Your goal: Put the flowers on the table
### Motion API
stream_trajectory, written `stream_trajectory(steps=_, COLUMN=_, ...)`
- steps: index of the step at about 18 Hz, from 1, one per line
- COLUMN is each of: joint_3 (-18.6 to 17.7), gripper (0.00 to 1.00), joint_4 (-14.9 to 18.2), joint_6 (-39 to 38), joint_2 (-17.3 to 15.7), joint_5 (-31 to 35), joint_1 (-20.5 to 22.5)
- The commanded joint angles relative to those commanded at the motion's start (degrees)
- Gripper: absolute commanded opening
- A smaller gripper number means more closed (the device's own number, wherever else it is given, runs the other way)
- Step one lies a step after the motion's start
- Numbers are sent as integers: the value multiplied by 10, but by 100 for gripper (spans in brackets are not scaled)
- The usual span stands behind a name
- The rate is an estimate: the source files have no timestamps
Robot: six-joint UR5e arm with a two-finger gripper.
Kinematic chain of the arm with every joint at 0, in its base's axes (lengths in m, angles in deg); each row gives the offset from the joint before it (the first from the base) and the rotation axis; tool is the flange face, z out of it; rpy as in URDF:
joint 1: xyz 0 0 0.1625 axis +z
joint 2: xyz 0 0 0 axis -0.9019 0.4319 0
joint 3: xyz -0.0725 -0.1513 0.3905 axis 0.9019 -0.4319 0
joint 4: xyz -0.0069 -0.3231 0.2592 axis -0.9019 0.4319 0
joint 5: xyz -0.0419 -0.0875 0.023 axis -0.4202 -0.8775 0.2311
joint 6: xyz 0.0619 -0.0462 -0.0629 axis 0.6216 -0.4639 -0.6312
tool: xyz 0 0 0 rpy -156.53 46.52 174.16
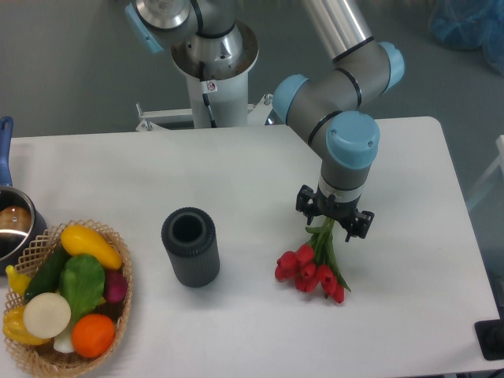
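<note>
The flowers (pixel 309 272), red tulips on thin green stems, lie on the white table (pixel 236 173) right of centre. Their blooms point toward the front edge and their stems run up toward my gripper (pixel 334 223). The gripper hangs just above the stem ends, pointing down, with its black fingers spread apart and nothing clamped between them. Both fingers show below the blue wrist in this overhead view.
A dark cylinder (pixel 190 246) stands upright left of the flowers. A wicker basket (pixel 71 303) of colourful vegetables sits at the front left corner, with a pot (pixel 12 224) behind it. The robot base (pixel 213 71) stands behind the table's far edge.
</note>
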Motion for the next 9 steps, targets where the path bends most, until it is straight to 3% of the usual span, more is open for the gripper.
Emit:
stream_trajectory(steps=4, joint_3=29, gripper=100, joint_4=-24, joint_6=-22, joint_2=-15, joint_5=0, joint_1=2)
stream_trajectory(steps=9, joint_3=35, gripper=100, joint_4=-25, joint_6=-76, joint_2=-55, joint_5=-7, joint_1=28)
